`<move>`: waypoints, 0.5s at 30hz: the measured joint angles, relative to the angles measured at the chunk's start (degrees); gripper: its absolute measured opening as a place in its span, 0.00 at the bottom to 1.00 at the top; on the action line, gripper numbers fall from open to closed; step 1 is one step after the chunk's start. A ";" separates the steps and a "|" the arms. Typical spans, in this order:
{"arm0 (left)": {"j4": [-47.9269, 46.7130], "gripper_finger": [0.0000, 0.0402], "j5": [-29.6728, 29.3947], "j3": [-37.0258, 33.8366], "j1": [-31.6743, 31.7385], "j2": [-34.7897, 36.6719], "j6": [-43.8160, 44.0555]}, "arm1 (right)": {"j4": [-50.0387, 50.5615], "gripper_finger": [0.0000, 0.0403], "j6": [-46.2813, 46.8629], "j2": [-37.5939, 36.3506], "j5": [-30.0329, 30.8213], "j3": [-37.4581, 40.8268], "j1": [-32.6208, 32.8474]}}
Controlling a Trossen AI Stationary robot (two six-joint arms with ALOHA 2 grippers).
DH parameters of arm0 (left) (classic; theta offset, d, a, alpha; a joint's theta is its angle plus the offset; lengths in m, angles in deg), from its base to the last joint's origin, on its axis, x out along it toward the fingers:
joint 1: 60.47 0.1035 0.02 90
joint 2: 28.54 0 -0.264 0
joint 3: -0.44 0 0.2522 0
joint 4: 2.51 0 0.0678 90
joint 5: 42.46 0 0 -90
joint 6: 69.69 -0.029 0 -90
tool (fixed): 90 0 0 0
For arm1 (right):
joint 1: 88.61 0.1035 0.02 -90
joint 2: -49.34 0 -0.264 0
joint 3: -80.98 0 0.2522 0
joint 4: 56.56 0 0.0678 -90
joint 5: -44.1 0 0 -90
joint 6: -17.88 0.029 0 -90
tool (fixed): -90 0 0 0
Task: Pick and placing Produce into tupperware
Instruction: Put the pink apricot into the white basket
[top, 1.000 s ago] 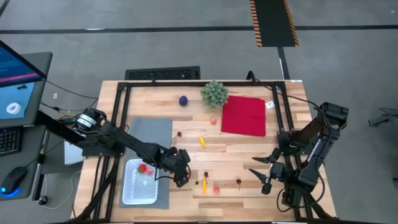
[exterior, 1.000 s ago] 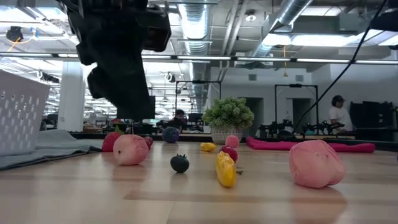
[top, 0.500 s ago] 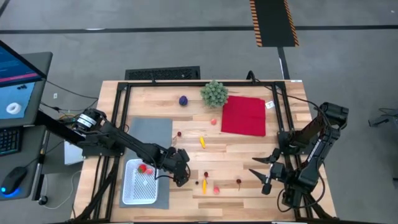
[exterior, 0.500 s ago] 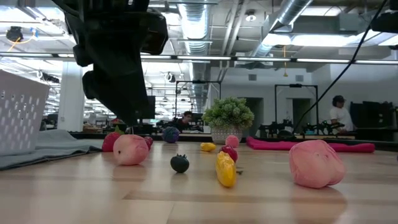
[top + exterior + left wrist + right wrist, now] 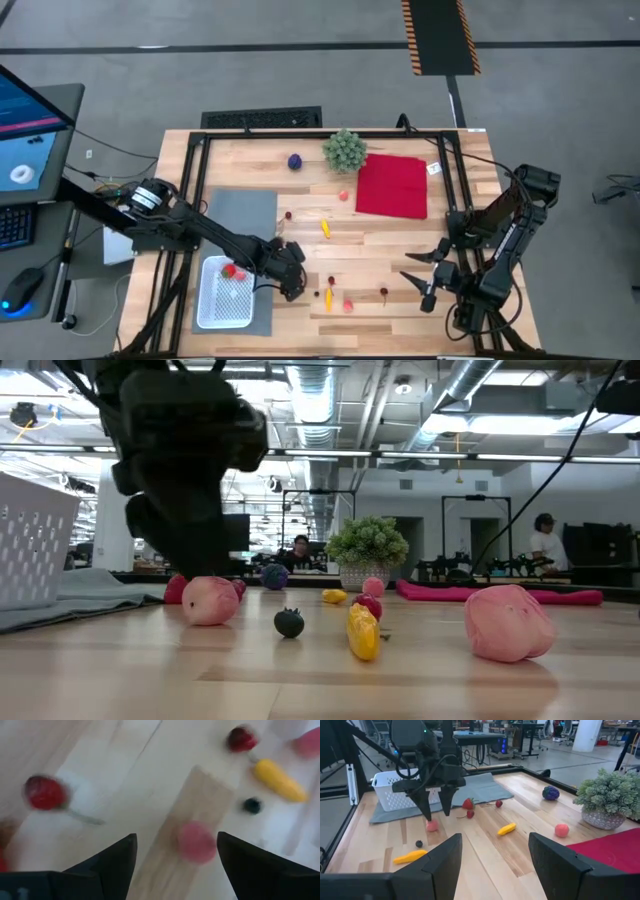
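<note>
The high view looks straight down on the whole table. The low view looks level across it from table height. Both share the plant and yellow produce.

One container, one mat, one red cloth, one plant, one purple ball, two yellow vegetables, four pink fruits.

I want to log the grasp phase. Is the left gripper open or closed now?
Open. In the left wrist view the left gripper has its two dark fingers spread apart, with the pink fruit in the gap; the right wrist view shows its fingertips separated above it.
</note>
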 joint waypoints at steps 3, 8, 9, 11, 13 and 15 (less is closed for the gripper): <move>1.24 0.66 0.01 0.12 0.00 -0.90 0.38 | 0.00 0.63 0.00 0.00 -0.11 0.00 0.00; 0.96 0.66 1.26 0.05 0.00 -1.88 0.19 | 0.04 0.63 0.00 0.00 -0.11 0.00 -0.12; 1.28 0.66 1.26 0.04 0.00 -1.88 0.37 | 0.02 0.63 0.00 0.00 -0.14 0.00 -0.30; 2.50 0.66 1.45 0.17 0.00 -2.69 0.56 | 0.01 0.63 0.00 0.00 -0.28 0.00 -0.37; 2.33 0.66 1.75 0.00 0.00 -2.94 0.51 | 0.03 0.63 0.00 0.00 -0.30 0.00 -0.37; 3.21 0.66 1.86 0.17 0.00 -3.58 0.50 | 0.04 0.63 0.00 0.00 -0.30 0.00 -0.37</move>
